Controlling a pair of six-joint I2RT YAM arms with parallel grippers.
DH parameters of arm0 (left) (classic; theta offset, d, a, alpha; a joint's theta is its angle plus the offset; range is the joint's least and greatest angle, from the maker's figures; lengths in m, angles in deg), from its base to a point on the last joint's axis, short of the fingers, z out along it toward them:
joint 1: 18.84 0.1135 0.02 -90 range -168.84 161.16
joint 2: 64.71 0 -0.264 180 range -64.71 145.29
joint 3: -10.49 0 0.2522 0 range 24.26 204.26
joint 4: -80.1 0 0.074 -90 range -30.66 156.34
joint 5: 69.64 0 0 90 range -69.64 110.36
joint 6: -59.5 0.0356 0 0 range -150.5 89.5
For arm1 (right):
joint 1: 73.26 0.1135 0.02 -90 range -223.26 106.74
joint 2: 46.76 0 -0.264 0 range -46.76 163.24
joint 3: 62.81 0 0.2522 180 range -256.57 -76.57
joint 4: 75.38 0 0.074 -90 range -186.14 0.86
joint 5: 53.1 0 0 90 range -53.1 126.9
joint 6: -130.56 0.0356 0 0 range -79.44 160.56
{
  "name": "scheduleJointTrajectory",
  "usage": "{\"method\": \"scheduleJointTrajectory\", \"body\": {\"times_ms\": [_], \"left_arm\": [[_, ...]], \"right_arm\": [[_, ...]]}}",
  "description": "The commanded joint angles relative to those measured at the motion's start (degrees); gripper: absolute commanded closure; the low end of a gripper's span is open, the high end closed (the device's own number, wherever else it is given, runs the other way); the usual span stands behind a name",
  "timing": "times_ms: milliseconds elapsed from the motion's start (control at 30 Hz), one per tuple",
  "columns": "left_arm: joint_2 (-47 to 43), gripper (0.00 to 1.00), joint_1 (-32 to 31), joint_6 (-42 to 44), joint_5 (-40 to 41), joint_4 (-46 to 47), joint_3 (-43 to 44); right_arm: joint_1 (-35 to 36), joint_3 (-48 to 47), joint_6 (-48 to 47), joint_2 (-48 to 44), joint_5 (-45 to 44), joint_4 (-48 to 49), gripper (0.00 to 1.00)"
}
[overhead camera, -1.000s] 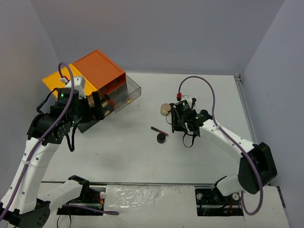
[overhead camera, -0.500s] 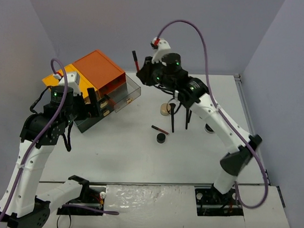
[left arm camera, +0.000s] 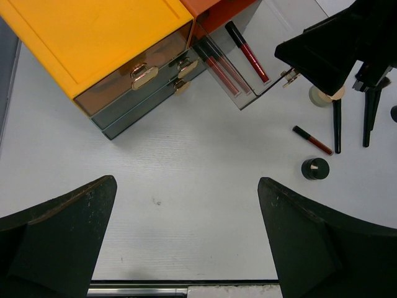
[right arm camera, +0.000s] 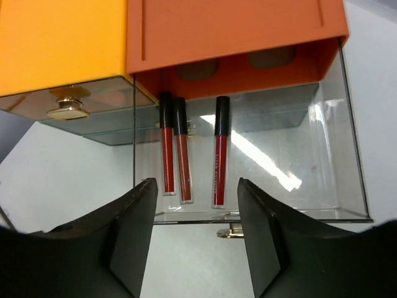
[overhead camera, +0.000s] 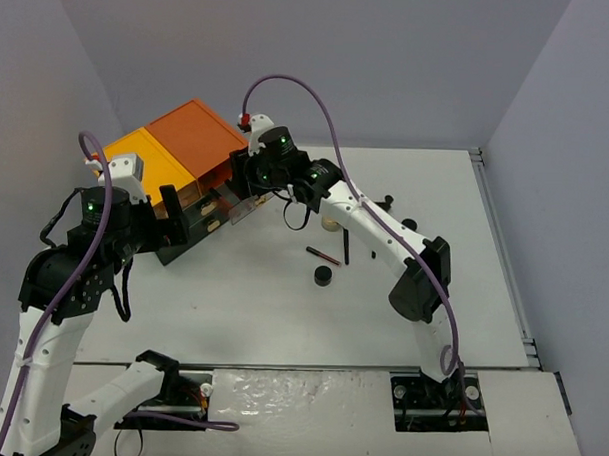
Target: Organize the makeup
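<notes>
Progress partial: three red lip tubes (right arm camera: 219, 152) already in the open clear drawer (right arm camera: 298, 155) of the orange cabinet (right arm camera: 229, 31). Left out on the table (left arm camera: 186, 143): one more red tube (left arm camera: 312, 140), round black compact (left arm camera: 314, 167), gold-lidded jar (left arm camera: 322, 96), two black brushes (left arm camera: 336, 127). Above the drawer front, right end effector (right arm camera: 197, 205), released and empty, stored tubes just beyond its fingers. Near the cabinet, left end effector (left arm camera: 186, 183), spread wide, grasping nothing, well apart from the loose pieces.
</notes>
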Motion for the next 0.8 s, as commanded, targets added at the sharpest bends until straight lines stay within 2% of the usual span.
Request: {"method": "scheduleJointTrajectory", "body": {"times_ms": [0,267,433,600,767], "left_arm": [[0.5,0.03,0.5,0.3,0.2,1.5,0.3],[1.8,0.03,0.5,0.1,-1.3,2.7,0.1],[2.1,0.03,0.5,0.5,-0.9,3.2,0.2],[3.0,0.03,0.6,0.2,-1.4,4.2,-0.2],[3.6,0.03,0.6,-0.1,-2.0,4.5,-0.1]], "right_arm": [[0.1,2.0,-3.8,-9.4,-4.1,3.9,0.4],[-3.9,17.7,-6.3,-23.7,-9.1,3.5,0.38],[-8.1,35.2,-5.0,-31.3,-8.5,2.5,0.39],[-10.0,44.6,-8.4,-31.4,-6.1,2.6,0.4],[-12.3,46.9,-12.5,-25.3,-3.4,3.2,0.4]]}}
